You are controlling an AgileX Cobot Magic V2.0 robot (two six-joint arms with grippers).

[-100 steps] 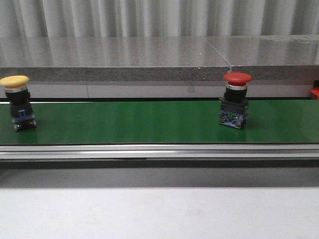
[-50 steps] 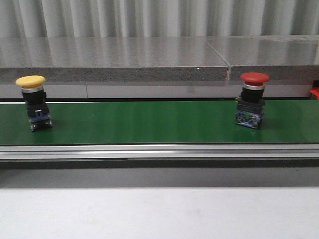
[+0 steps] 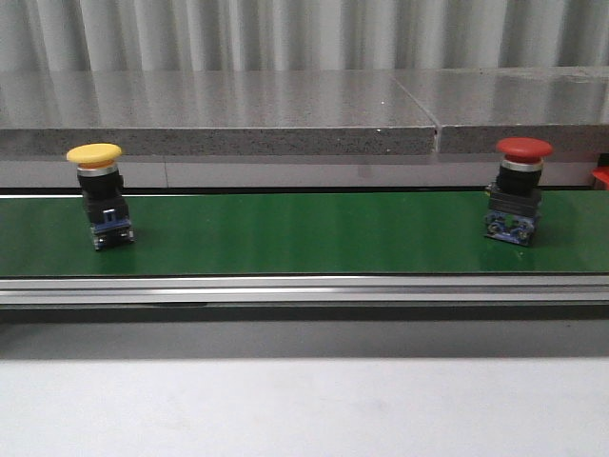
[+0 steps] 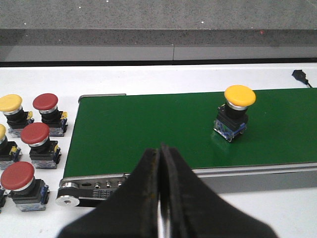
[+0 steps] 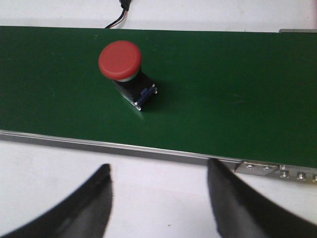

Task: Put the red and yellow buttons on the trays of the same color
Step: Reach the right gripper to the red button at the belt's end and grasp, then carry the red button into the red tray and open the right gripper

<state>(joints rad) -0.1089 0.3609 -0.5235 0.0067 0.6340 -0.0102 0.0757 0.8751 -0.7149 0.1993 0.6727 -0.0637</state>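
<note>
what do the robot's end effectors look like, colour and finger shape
Both are dark, almost black. The left end effector has two broad fingers that taper upward to narrow tips. The right end effector has two curved, tapering fingers with blurred edges. No cables or markings show on either.

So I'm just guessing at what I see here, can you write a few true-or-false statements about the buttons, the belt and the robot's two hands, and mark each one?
1. Both buttons on the green belt stand upright. True.
2. The yellow button lies on its side. False: it stands upright on its base, cap on top.
3. The left hand is shut and holds nothing. True.
4. The right hand grips the red button. False: it is open, and the button stands apart from it on the belt.
5. Spare buttons sit on the white surface off the belt's end. True.
</note>
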